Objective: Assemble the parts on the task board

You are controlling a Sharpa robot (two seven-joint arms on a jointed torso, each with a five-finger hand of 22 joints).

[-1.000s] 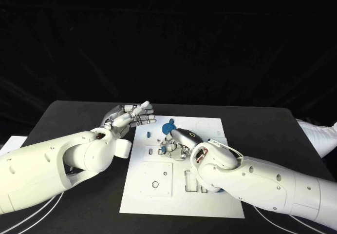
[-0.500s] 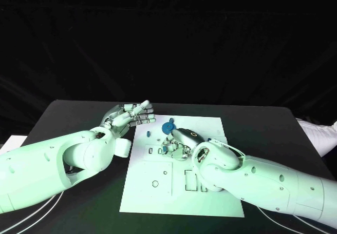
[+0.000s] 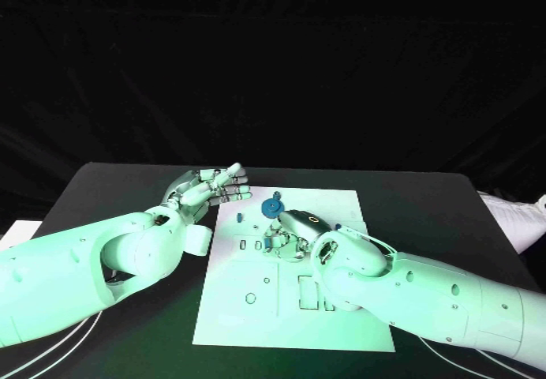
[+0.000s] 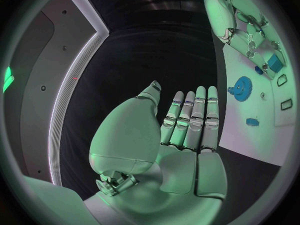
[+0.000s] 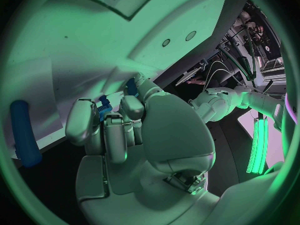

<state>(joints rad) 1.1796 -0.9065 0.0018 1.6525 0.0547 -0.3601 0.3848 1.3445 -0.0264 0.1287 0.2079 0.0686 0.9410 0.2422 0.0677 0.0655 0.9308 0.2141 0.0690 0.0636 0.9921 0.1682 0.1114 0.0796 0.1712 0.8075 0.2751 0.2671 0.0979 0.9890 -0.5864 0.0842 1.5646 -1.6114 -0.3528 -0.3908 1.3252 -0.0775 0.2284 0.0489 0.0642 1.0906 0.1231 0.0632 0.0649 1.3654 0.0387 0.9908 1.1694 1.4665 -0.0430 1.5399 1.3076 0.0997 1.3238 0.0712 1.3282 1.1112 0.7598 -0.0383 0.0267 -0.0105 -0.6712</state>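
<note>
The white task board (image 3: pixel 256 304) lies in the middle of the black table. A blue gear (image 3: pixel 272 208) stands on its far part and appears again as the gear (image 4: pixel 240 86) in the left wrist view. My right hand (image 3: pixel 291 231) hovers over the board just nearer than the gear, fingers curled. It pinches a small blue part (image 5: pixel 104 106) above the board (image 5: pixel 94 35). My left hand (image 3: pixel 211 188) hovers by the board's far left corner, fingers straight and holding nothing. From its wrist I see its palm (image 4: pixel 181 135) and the right hand (image 4: pixel 250 35).
A small blue piece (image 4: pixel 252 121) lies on the board near the gear. A blue peg (image 5: pixel 24 132) lies beside my right hand. Cut-out slots (image 3: pixel 309 294) mark the board's near half. Black table (image 3: pixel 125 189) surrounds the board.
</note>
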